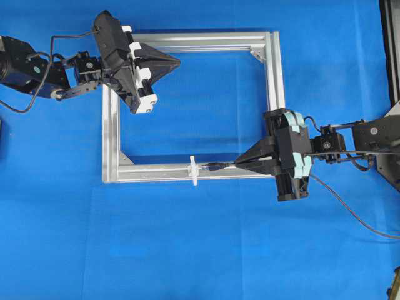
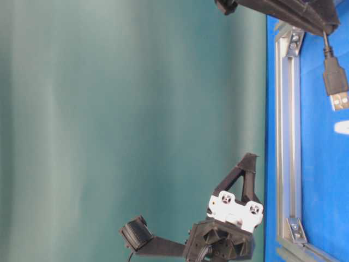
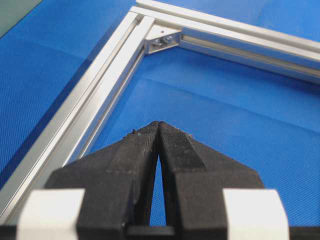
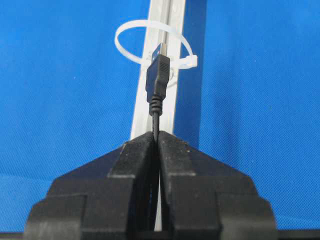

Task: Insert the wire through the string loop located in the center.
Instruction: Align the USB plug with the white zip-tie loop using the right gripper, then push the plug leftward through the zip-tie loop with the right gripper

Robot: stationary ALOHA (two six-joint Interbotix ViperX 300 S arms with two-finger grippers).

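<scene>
A woven blue cloth is covering the bench (image 1: 200, 250), with a silver ribbed aluminium frame (image 1: 272, 75) gleaming against it. The thin black wire with its dark plug (image 4: 157, 85) is contrasting with the translucent white string loop (image 4: 125, 52). A teal-grey backdrop (image 2: 109, 109) is filling the table-level view.

Robotics lab — blue mat (image 1: 200, 250), aluminium frame (image 1: 273, 69)

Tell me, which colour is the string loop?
White; the string loop shows best in the right wrist view.
</scene>
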